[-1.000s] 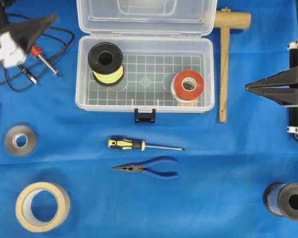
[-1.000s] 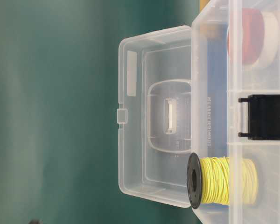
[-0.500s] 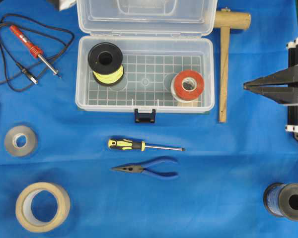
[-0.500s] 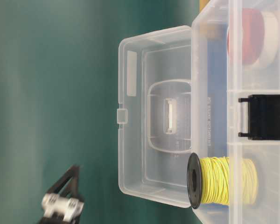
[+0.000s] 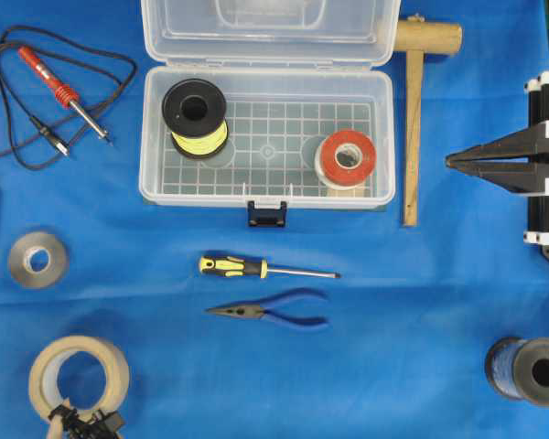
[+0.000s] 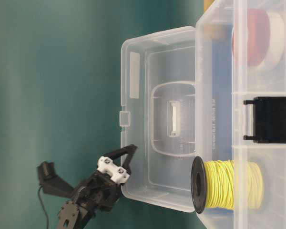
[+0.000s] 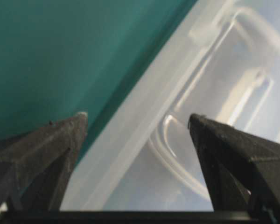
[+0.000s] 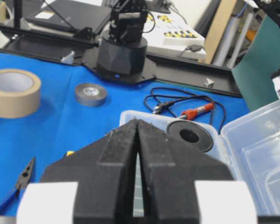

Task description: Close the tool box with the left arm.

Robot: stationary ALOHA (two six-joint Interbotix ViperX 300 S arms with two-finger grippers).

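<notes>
The clear tool box (image 5: pixel 265 187) stands open at the back of the blue cloth. Its lid (image 5: pixel 265 32) leans back and its dark latch (image 5: pixel 267 213) faces the front. Inside are a yellow wire spool (image 5: pixel 194 114) and a red tape roll (image 5: pixel 346 157). In the table-level view my left gripper (image 6: pixel 131 153) is at the lid's (image 6: pixel 157 119) outer rim near one corner. The left wrist view shows the left gripper (image 7: pixel 137 115) open, with the lid's rim (image 7: pixel 130 140) running between the fingers; whether they touch it I cannot tell. My right gripper (image 5: pixel 450 161) is shut and empty at the right edge.
A soldering iron (image 5: pixel 59 87) with its cable lies back left, and a wooden mallet (image 5: pixel 412 110) lies right of the box. A screwdriver (image 5: pixel 256 268) and pliers (image 5: pixel 274 313) lie in front. Grey tape (image 5: pixel 38 259), masking tape (image 5: pixel 78 380) and a blue wire spool (image 5: pixel 529 370) sit near the edges.
My left gripper has left the top left of the overhead view. In the table-level view it has come in and moved up to the lid's rim. The right arm is unchanged.
</notes>
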